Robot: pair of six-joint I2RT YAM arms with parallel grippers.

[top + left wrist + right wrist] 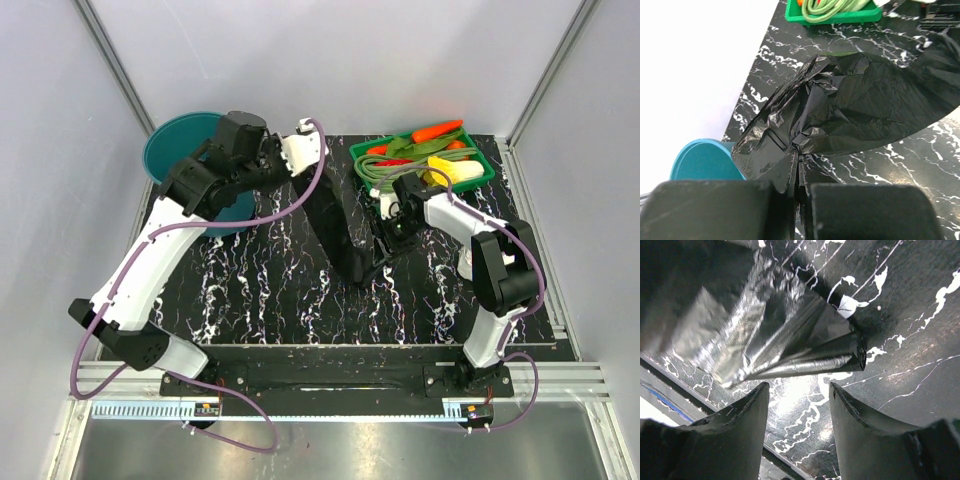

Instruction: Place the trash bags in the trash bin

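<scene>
black marbled table point(260, 290), both arm bases at its near edge. trash bin point(165, 150) sits at the far left corner, upright, mouth open, partly under the left arm. trash bags point(860, 100) are mid-table, right beside the bin: one end lifted, the other down on the table near the right arm. risks, as i judge them: the film is floppy and about as wide as the bin, so a carry to the left could drape it over the rim instead of dropping it in, or catch the wall and tip the bin. the trailing end could snag on the right arm. the thin pinch could slip and let the lot fall. look: thin glossy black film, heavily creased near the pinch, fanning into a broad sheet. in the right wrist view a folded corner catches glare and reads silver. cannot tell if it is one bag or several. green vegetable tray point(840, 18) at far right, just beyond the film's far end. left gripper point(797, 172) is clamped on a bunched edge of the film. right gripper point(797, 400) has its fingers apart, hovering by the folded corner, holding nothing.
</scene>
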